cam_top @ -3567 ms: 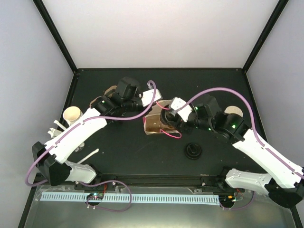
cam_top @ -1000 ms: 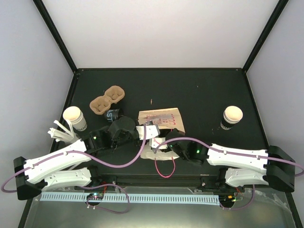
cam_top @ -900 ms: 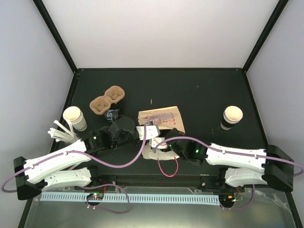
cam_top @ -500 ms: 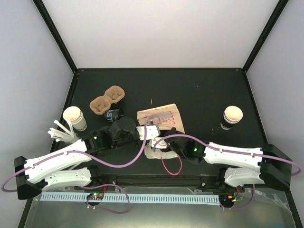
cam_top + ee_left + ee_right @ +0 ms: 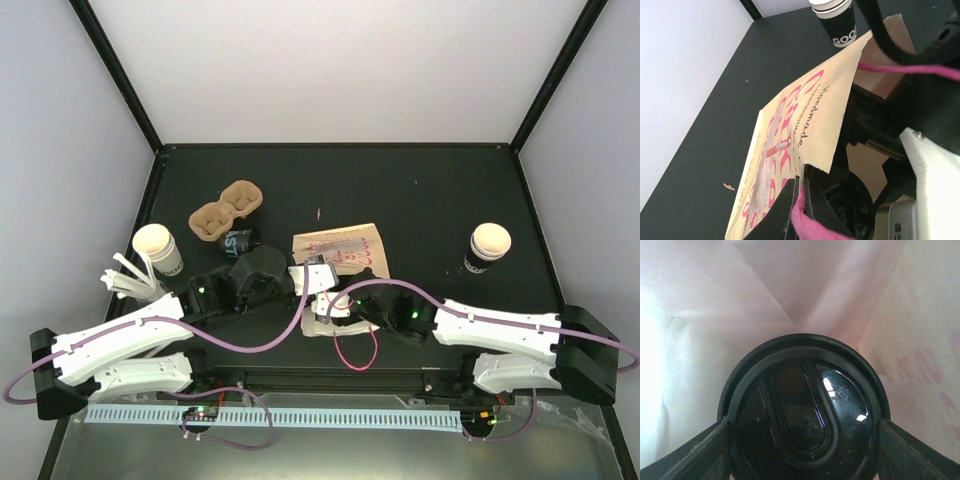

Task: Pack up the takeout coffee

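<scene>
Black matte table (image 5: 430, 190) filled the scene, and on it lay all the other things. The left arm (image 5: 120, 335) and the right arm (image 5: 500, 325) lay low along the near edge, and both reached toward the middle.

Between them was the paper bag (image 5: 345, 248), cream with pink print. It lay tilted, with its mouth toward the near side. The left gripper (image 5: 801, 187) was pressed together on the edge of the bag and pinched the paper there. The right gripper (image 5: 802, 427) was inside the bag. Its fingers (image 5: 695, 450) stood wide on both sides of a black lid (image 5: 800, 365) and touched its rim, so they held it. Whether a cup sat under this lid, we could not tell.

The brown pulp tray (image 5: 226, 210) lay at the far left, well apart from the bag. The left cup (image 5: 155, 243) stood upright near the left edge of the table, to the near left of the tray. The right cup (image 5: 490, 243) stood upright at the right side, well apart from the bag. Neither cup sat in a pocket of the tray. A third cup (image 5: 238, 241), dark with white letters, was just beside the tray on its near side. The left arm partly hid it, and we could not tell if it was upright.

Some white sticks (image 5: 125, 275) lay just near of the left cup.
</scene>
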Robot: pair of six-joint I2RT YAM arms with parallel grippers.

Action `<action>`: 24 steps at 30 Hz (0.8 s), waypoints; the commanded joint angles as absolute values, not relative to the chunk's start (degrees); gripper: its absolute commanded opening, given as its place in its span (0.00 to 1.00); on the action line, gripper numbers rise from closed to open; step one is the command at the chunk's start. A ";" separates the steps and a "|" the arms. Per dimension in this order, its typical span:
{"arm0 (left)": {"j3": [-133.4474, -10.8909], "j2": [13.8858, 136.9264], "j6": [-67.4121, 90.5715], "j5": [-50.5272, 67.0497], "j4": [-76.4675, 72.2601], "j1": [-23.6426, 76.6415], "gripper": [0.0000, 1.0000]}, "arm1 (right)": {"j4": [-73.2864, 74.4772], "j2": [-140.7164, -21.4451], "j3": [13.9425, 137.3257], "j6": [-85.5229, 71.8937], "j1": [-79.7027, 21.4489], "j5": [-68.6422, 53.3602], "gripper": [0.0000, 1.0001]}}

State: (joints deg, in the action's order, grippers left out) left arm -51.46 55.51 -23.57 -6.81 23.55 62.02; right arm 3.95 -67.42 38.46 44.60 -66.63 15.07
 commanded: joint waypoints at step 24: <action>-58.70 60.48 -13.62 -12.72 24.23 62.53 0.02 | -0.31 -67.16 37.39 46.96 -69.99 19.12 0.41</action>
State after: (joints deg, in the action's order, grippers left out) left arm -55.22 59.83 -16.36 -10.50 24.05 62.13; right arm -2.28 -68.84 37.76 46.72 -67.79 16.53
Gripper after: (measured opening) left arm 0.023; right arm 0.730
